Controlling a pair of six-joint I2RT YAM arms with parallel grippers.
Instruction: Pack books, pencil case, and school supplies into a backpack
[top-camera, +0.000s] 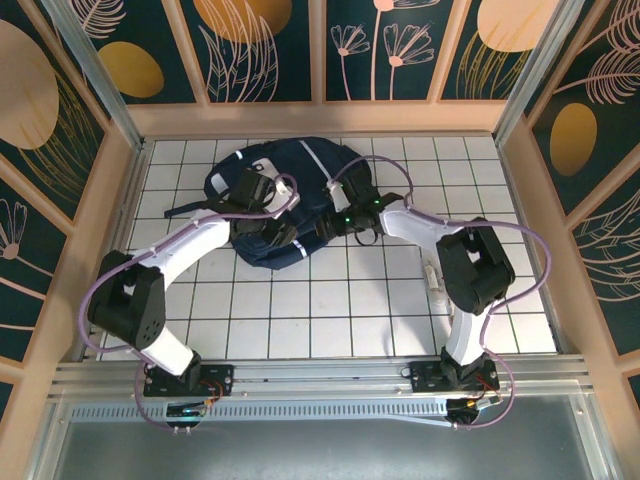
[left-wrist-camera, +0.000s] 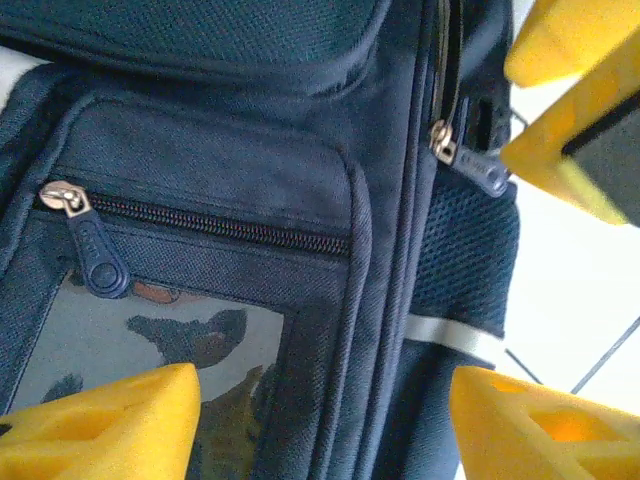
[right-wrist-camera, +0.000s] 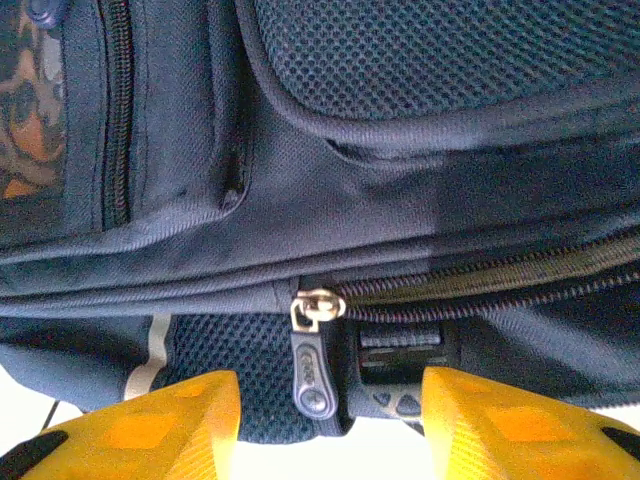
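Note:
The navy backpack (top-camera: 290, 190) lies flat at the far middle of the table, with both arms reaching onto its near edge. My left gripper (top-camera: 278, 228) (left-wrist-camera: 325, 430) is open, its yellow fingers (left-wrist-camera: 100, 425) spread over the backpack's seam and front pocket without clamping. My right gripper (top-camera: 335, 218) (right-wrist-camera: 330, 430) is open too. The main zipper's dark pull (right-wrist-camera: 312, 370) hangs between its fingers (right-wrist-camera: 520, 430), touching neither. The right gripper's fingertips (left-wrist-camera: 580, 100) also sit beside that pull (left-wrist-camera: 470, 165) in the left wrist view. Books, pencil case and school supplies are out of view.
The front pocket has a clear window (left-wrist-camera: 150, 340) and its own zipper pull (left-wrist-camera: 95, 260). A black buckle (right-wrist-camera: 400, 360) sits right of the main pull. A small whitish object (top-camera: 432, 272) lies by the right arm's elbow. Peach walls (top-camera: 130, 200) fence the tiled table.

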